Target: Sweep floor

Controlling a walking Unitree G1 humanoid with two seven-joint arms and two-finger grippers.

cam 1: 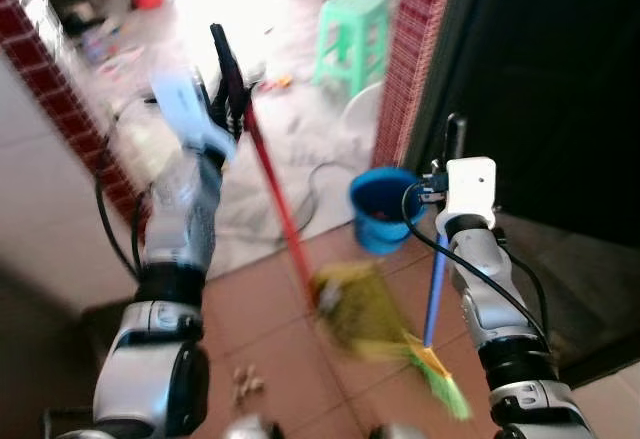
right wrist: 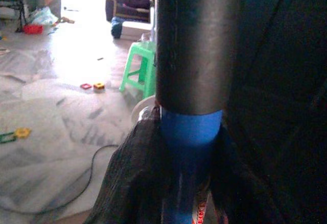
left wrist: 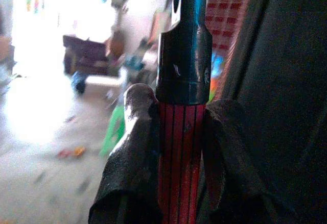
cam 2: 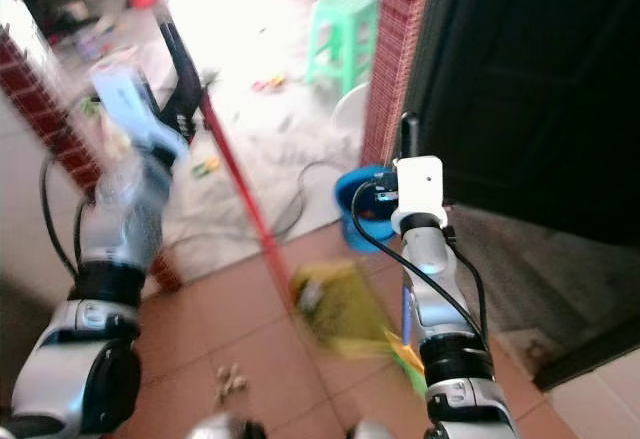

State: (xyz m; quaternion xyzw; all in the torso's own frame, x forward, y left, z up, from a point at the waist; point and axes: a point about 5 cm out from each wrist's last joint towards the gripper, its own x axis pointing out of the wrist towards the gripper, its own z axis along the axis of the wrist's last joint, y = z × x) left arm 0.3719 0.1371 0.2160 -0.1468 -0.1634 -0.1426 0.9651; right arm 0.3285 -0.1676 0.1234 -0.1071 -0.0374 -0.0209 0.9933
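My left gripper point(cam 1: 232, 109) is raised at the left and shut on the red dustpan handle point(cam 1: 275, 194), just below its black top end point(left wrist: 184, 55). The handle slants down to a blurred yellow dustpan over the terracotta tiles. My right gripper point(cam 1: 453, 159) is shut on a blue handle point(cam 1: 434, 294) with a dark cap point(right wrist: 191, 45). That handle drops to a green and yellow broom head at the floor. In the wrist views both sets of black fingers point(left wrist: 130, 163) point(right wrist: 130, 183) press against their handles. A few crumbs point(cam 1: 245, 384) lie on the tiles near my feet.
A blue bucket point(cam 1: 383, 209) stands by a red brick pillar point(cam 1: 415, 49). A dark door point(cam 1: 550, 89) fills the right. Beyond the doorway lie a green stool point(cam 1: 352, 34), a cable point(cam 1: 310, 194), plastic sheeting and scattered toys. A brick wall edge point(cam 1: 60, 89) is at the left.
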